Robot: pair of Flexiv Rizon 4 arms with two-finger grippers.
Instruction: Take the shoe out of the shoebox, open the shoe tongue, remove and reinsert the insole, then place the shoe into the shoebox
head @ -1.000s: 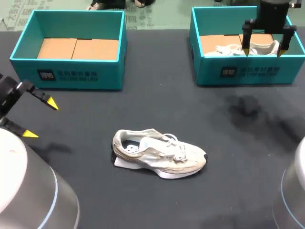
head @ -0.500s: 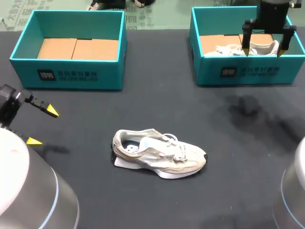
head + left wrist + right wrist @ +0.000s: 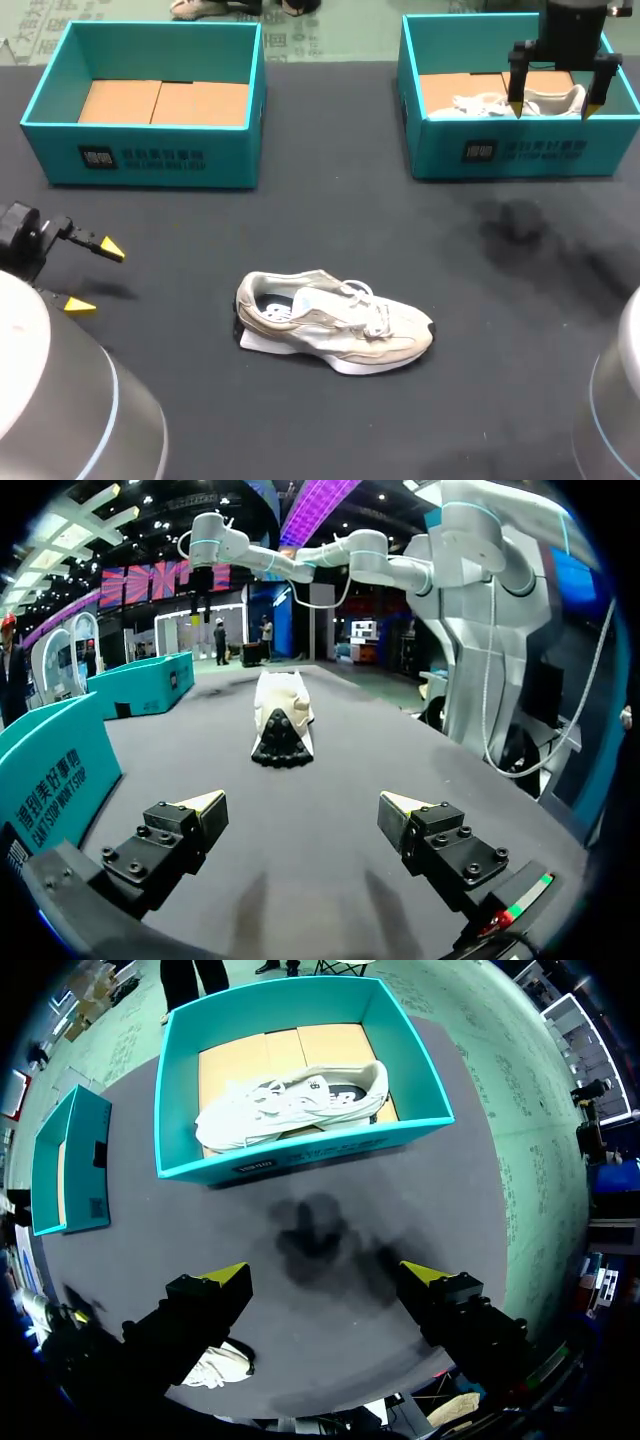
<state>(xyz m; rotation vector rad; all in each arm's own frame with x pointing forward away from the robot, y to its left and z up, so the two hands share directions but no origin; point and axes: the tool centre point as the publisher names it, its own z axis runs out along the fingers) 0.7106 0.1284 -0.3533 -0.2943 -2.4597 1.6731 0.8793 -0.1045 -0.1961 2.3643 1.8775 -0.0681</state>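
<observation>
**Left pincer sinks while the shoe waits in the middle**

Since a second ago, the left pincer [image 3: 96, 278] has sunk closer to the tabletop [image 3: 330, 230]. The shoe [image 3: 335, 325] and the right pincer [image 3: 553, 108] have not moved.

The shoe stands on its sole in the open middle of the tabletop, well away from both boxes. That looks like a good spot, because both arms can get at it from either side. It lies longways across the tabletop, with its heel toward the robot's left and its toe toward the robot's right. The toe sits a little nearer the robot than the heel does.

The left pincer is spread wide and holds nothing. It is low over the tabletop and looks straight at the heel end of the shoe [image 3: 282, 720], which lies well ahead of its fingers. It may be lining up to reach in from that end.

The right pincer is spread too, and it also holds nothing. It hangs over the right shoebox [image 3: 520, 150], where the other shoe [image 3: 290, 1100] lies inside. The left shoebox [image 3: 150, 160] has no shoe in it, so it seems to be the place where this shoe will go at the end.
</observation>
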